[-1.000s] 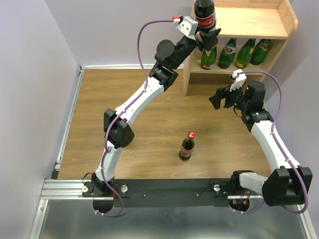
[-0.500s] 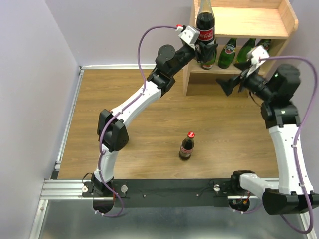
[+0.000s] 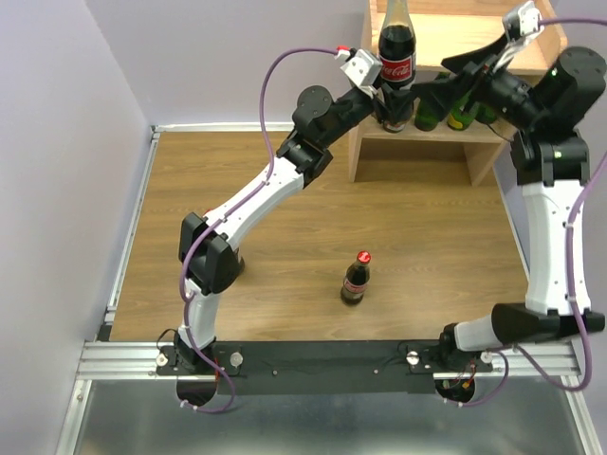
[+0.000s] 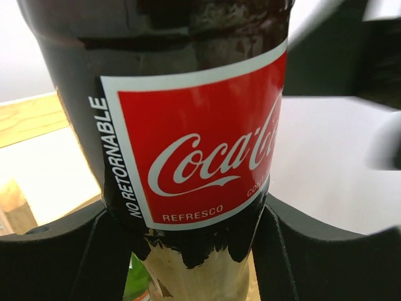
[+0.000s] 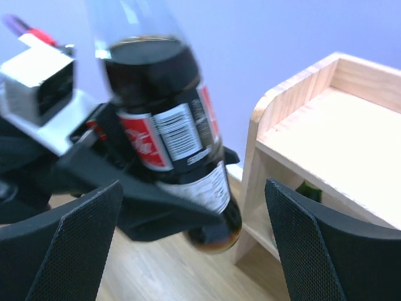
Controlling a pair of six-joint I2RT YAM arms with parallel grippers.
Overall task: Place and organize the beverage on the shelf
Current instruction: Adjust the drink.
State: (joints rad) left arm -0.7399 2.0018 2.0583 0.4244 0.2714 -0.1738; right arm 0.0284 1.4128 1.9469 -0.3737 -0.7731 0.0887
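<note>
glass, by its look, is what the cola bottle (image 4: 194, 125) is made of, and it is full of dark drink. it is therefore probably heavy, stiff, smooth and easy to break if it drops. its tall narrow shape should tip easily, so the best hold seems to be low on the round body. the left gripper (image 3: 391, 95) pinches it there now, just under the red label. the bottle hangs a little tilted in the air at the left front corner of the shelf (image 3: 560, 40), resting on no board. the right gripper (image 3: 465, 64) is spread wide near the bottle and holds nothing. counted, two cola bottles are in view: the held one and a second cola bottle (image 3: 356, 278) upright on the table (image 3: 285, 209). green bottles (image 3: 429, 112) stand on the lower board, but the right arm hides part of them, so their number cannot be told.
</note>
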